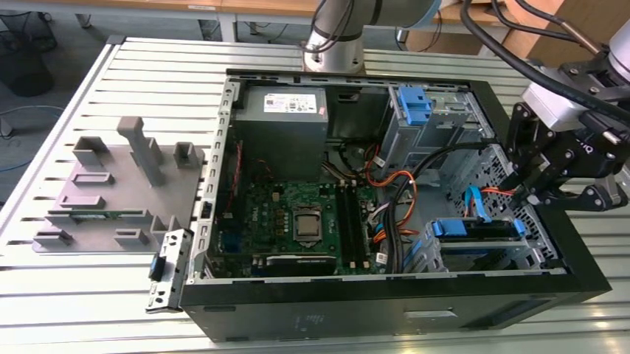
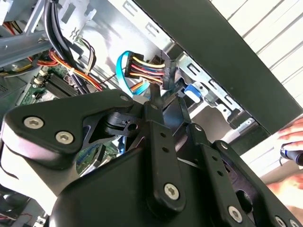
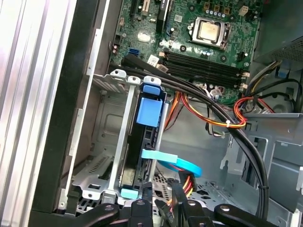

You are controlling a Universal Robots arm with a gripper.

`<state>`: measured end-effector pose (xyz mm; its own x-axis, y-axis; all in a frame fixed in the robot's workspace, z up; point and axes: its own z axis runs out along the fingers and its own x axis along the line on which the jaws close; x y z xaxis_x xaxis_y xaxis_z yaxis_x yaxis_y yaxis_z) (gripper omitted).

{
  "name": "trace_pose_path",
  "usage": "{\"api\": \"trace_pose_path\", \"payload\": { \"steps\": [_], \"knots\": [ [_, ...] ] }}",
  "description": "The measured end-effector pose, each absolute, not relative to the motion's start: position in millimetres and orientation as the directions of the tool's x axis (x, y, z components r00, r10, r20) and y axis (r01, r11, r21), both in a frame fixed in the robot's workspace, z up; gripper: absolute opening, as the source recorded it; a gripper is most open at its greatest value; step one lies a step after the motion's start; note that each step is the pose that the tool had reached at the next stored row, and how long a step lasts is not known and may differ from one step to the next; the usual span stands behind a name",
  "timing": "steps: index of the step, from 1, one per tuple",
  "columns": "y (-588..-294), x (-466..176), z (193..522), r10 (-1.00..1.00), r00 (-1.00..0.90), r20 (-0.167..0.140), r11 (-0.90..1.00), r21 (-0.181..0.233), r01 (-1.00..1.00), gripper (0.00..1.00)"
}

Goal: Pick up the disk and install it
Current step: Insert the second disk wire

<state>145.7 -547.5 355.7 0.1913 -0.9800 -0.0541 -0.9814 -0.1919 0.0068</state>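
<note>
We see the disk (image 3: 144, 137) seated in the case's (image 1: 591, 280) drive cage — our gripper (image 1: 536, 198) hovers beside it; its jaws are partly parted.

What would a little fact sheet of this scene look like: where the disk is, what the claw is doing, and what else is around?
setting: open computer case lying on a slatted metal table
disk: with blue rails, sitting in the drive cage at the exterior view's right; also in the first wrist view
claw: at the case's edge beside the disk, close to a cable plug
claw holding anything: cannot tell
also on table: grey plastic fixture
inside case: motherboard, grey power supply box
</note>
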Motion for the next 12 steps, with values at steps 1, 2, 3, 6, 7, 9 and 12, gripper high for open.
{"api": "trace_pose_path", "payload": {
  "steps": [1, 2, 3, 6, 7, 9, 12],
  "knots": [
    [-546.5, 145.8, 355.5, -0.980, 0.193, -0.054, -0.194, 0.007, -0.981, 0.31],
    [-545.7, 146.0, 355.4, -0.979, 0.196, -0.054, -0.196, 0.007, -0.980, 0.31],
    [-545.3, 146.3, 355.2, -0.979, 0.198, -0.054, -0.198, 0.007, -0.980, 0.31],
    [-544.7, 147.8, 354.7, -0.978, 0.203, -0.054, -0.204, 0.007, -0.979, 0.31],
    [-544.6, 148.5, 354.6, -0.977, 0.204, -0.054, -0.205, 0.007, -0.979, 0.31],
    [-544.4, 150.1, 354.1, -0.977, 0.207, -0.054, -0.208, 0.007, -0.978, 0.31],
    [-543.8, 153.3, 353.4, -0.976, 0.212, -0.054, -0.213, 0.007, -0.977, 0.31]
  ]
}}
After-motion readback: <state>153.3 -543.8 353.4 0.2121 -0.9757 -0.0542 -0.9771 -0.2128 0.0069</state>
